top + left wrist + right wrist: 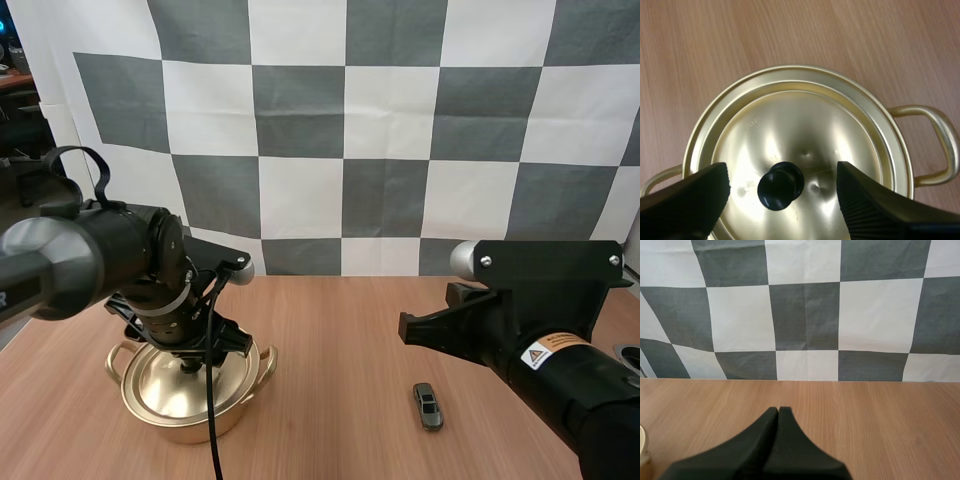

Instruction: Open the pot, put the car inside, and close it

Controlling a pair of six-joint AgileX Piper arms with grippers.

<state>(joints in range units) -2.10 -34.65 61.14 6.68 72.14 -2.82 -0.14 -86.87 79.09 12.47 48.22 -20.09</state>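
Two arms, step one: left end effector (782, 176), released, straddles the black round knob (781, 185) of the lidded gold metal pot (185, 425), lower left of the high view. Right end effector (778, 412): clenched, empty. Small grey toy car (428, 406) waits lower right. Next, I'd guess: pinch knob, lift.

Table (340, 320), near left: pot (185, 430), with lid (165, 390) on it. Knob (781, 185) stands at the lid's centre. The pot's 2 handles (935, 145) stick out, 1 left and 1 right. Over the lid hangs the left gripper (190, 362); its 2 fingers (690, 200) stand 1 on each side of the knob, apart from it. Near right on the table: car (428, 406), well apart from the pot. Above the table, farther back than the car, the right gripper (404, 328), fingers together.
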